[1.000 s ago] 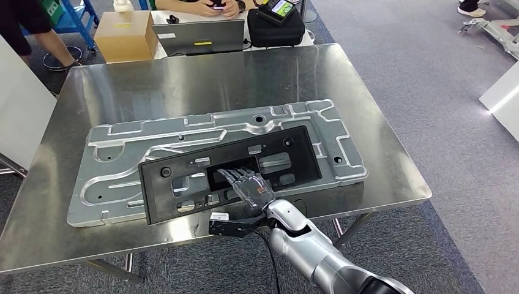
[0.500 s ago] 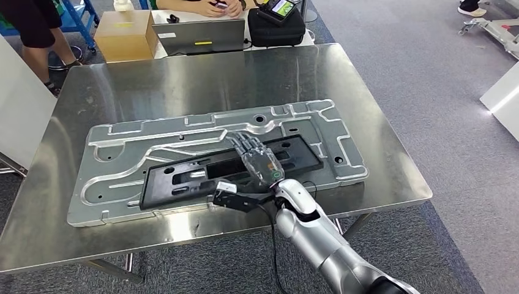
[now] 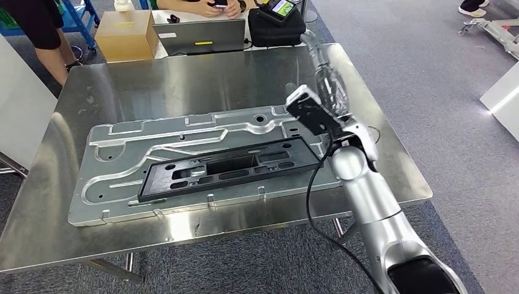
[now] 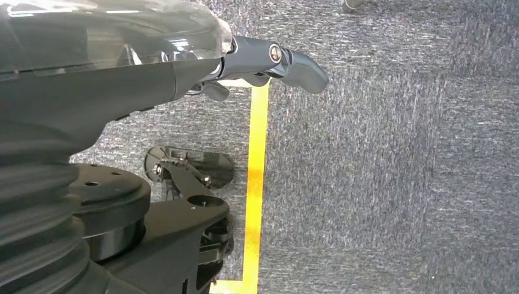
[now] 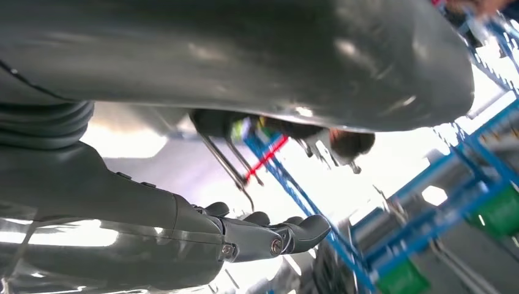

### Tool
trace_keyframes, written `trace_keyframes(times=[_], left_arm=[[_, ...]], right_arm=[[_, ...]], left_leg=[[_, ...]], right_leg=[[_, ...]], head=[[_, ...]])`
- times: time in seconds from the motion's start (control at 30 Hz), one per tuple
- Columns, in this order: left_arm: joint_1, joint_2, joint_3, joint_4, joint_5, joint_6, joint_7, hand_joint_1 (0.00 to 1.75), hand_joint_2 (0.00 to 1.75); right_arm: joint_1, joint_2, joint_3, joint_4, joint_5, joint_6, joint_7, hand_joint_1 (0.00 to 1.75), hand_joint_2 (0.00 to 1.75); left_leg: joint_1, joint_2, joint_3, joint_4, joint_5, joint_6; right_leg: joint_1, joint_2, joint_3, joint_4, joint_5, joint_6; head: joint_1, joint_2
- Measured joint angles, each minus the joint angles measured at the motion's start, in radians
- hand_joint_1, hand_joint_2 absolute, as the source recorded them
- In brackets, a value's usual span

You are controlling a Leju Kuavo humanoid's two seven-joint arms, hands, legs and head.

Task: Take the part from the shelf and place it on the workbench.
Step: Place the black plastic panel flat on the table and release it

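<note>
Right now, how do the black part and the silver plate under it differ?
The black part is dark, matte and narrow; the silver plate is shiny, far longer and wider. The part rests on the plate, while the plate lies straight on the workbench. Both lie flat and carry cut-outs.

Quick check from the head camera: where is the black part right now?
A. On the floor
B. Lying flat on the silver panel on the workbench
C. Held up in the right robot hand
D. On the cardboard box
B: the black part lies flat on the silver panel on the workbench, with the right robot hand raised clear of it.
</note>
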Motion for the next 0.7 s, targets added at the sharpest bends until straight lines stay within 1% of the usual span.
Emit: trace_keyframes(times=[0.13, 0.27, 0.37, 0.47, 0.57, 0.7], left_arm=[[-0.002, 0.0, 0.0, 0.0, -0.003, 0.007, -0.001, 0.0, 1.75], [-0.002, -0.001, 0.001, -0.001, -0.002, 0.002, -0.005, 0.0, 0.0], [0.002, -0.003, 0.014, -0.015, 0.03, -0.028, -0.006, 0.0, 0.0], [0.005, -0.004, 0.035, -0.036, 0.052, -0.06, -0.006, 0.0, 0.0], [0.006, -0.004, 0.049, -0.051, 0.055, -0.073, -0.007, 0.0, 0.0], [0.006, -0.003, 0.066, -0.068, 0.066, -0.132, -0.007, 0.0, 0.0]], right_arm=[[-0.03, -0.063, -0.018, -0.003, -0.063, -0.009, -0.018, 0.0, 0.0], [-0.026, -0.123, -0.026, -0.008, -0.137, -0.026, -0.054, 0.0, 0.0], [0.01, -0.17, -0.03, -0.036, -0.18, -0.045, -0.075, 0.0, 0.0], [0.054, -0.209, -0.039, -0.065, -0.2, -0.059, -0.08, 0.0, 0.0], [0.084, -0.242, -0.052, -0.08, -0.212, -0.063, -0.084, 0.0, 0.0], [0.137, -0.287, -0.077, -0.102, -0.237, -0.077, -0.097, 0.0, 0.0]], left_leg=[[0.0, 0.0, 0.0, 0.0, 0.0, 0.0], [0.0, 0.0, 0.0, 0.0, 0.0, 0.0], [0.0, 0.0, 0.0, 0.0, -0.001, 0.001], [0.0, 0.0, 0.0, 0.0, -0.001, 0.001], [0.0, 0.0, 0.0, 0.001, -0.001, 0.002], [-0.003, -0.003, 0.0, 0.002, -0.002, 0.003]], right_leg=[[0.0, 0.0, 0.0, 0.0, 0.0, 0.0], [0.0, 0.0, 0.0, 0.0, 0.0, 0.0], [0.0, 0.0, 0.0, 0.0, -0.001, 0.001], [0.0, -0.001, 0.0, 0.0, -0.001, 0.001], [0.0, -0.001, 0.0, 0.0, -0.001, 0.002], [-0.002, -0.003, 0.001, -0.001, -0.001, 0.006]], head=[[0.0, 0.0], [0.0, 0.0], [0.0, 0.0], [0.0, 0.0], [0.0, 0.0], [0.0, 0.0]])
